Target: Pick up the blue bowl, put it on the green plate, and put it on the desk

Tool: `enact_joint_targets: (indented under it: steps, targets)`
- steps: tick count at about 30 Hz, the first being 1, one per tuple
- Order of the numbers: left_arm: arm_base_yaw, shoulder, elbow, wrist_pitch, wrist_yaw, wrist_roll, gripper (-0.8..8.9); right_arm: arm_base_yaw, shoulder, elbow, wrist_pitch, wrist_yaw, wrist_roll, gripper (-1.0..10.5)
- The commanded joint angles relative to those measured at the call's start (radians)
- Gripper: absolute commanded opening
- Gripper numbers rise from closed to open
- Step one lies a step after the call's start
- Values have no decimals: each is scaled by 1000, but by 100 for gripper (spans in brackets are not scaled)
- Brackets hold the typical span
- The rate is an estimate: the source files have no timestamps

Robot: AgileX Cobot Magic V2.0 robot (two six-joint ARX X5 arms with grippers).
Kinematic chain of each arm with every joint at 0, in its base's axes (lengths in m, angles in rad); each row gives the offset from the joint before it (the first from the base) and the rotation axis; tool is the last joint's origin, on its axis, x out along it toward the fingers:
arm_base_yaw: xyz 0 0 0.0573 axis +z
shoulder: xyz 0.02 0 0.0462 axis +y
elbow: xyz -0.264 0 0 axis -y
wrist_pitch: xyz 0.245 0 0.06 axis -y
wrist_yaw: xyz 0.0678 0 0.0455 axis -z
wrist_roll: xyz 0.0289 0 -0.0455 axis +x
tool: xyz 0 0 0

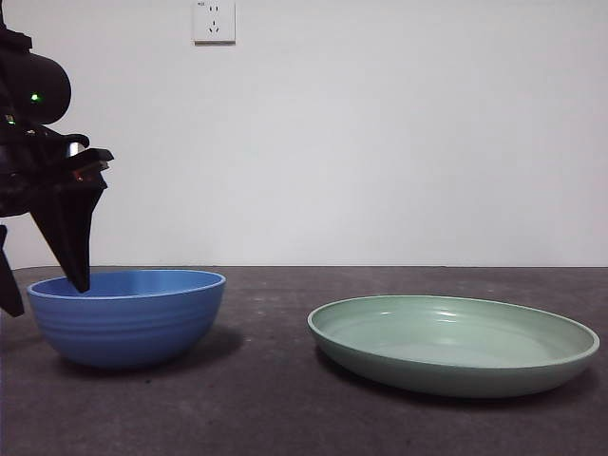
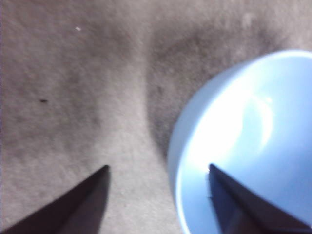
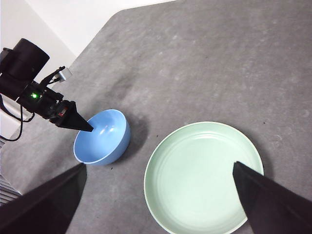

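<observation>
The blue bowl stands upright on the desk at the left. The green plate lies on the desk to its right, apart from it and holding nothing. My left gripper is open and straddles the bowl's left rim, one jaw inside the bowl and one outside. The left wrist view shows the rim of the bowl between the jaws of that gripper. My right gripper is open and empty, high above the bowl and the plate. The left gripper also shows there.
A white wall with a socket stands behind the desk. In the right wrist view the desk's far edge runs along the wall. Bare desk lies between bowl and plate and in front of both.
</observation>
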Motion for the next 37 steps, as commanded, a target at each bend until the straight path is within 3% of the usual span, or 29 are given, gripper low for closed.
enact_joint_targets:
  steps: [1,10,14,27,37]
  targets:
    - [-9,24,18,1,-1,5,272,3,3,14,20,3,-8,479]
    - [-16,43,19,21,-1,5,139,3,3,14,24,2,-8,479]
    - [-16,60,19,26,-1,6,2,3,3,14,24,2,-8,479]
    - [-48,60,90,-5,-2,-10,7,3,3,15,24,1,15,479]
    - [-241,98,263,-57,-14,-110,7,3,3,16,5,2,13,479]
